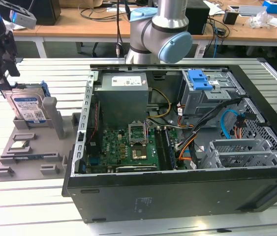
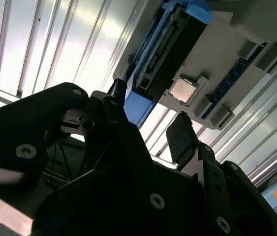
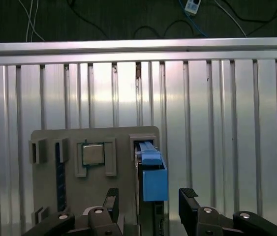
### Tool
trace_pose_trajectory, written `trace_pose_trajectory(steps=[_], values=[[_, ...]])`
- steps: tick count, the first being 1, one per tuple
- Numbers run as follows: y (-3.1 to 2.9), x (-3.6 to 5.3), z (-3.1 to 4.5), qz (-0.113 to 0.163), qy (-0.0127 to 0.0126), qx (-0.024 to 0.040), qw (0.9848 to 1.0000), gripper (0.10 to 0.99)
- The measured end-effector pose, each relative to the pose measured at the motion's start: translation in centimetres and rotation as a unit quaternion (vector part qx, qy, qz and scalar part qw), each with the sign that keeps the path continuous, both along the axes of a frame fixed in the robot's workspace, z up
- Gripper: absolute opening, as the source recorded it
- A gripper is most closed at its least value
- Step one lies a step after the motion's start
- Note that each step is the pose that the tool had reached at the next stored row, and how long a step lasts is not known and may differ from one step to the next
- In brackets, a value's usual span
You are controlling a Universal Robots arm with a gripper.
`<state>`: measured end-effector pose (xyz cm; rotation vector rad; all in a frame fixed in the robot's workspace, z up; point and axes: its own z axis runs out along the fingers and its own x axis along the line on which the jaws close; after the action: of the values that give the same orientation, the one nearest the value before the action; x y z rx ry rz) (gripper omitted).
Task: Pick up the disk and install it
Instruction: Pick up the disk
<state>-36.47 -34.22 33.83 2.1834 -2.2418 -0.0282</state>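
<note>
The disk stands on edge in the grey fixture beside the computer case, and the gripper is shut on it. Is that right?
Not shut: in the first wrist view the gripper is open, its fingers apart on either side of the disk with gaps showing. The rest holds.

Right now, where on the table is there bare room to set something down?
The slatted table is bare near the camera, bordered by the grey fixture and the computer case, and behind the fixture to the table's far edge. Crowded: the fixture holding the disk, and the case's cabled interior.
</note>
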Motion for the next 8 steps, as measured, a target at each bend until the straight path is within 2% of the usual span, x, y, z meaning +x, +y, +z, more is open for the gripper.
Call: trace_pose_trajectory(steps=[8], values=[[0.62, 0.07, -2.15, 0.010, 0.0000, -0.0006, 1.0000, 0.600]])
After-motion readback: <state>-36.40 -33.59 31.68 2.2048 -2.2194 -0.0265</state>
